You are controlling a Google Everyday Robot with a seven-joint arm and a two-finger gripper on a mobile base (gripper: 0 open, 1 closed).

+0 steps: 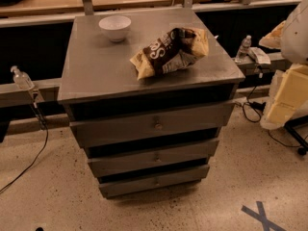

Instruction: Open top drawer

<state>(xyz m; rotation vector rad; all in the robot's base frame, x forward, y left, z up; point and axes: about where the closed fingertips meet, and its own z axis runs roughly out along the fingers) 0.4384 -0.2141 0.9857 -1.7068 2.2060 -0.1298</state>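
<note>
The gripper is seen at the view's right edge, its opening not discernible; the top drawer, lying horizontally, is found leftward, its knob well apart.

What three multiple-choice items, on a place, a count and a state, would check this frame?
1. Where is the white bowl?
A. On the cabinet top, rear left of the chip bag.
B. Inside a drawer.
C. On the floor.
2. How many drawers has the cabinet?
A. Two.
B. Three.
C. Five.
3. How is the top drawer?
A. Pulled far out.
B. Shut.
C. Taken out.
Answers: 1 A, the bowl stands near the back left corner, apart from the bag; 2 B, three grey fronts are stacked; 3 B, its front sits in and no inside shows. The gripper is in view.
</note>
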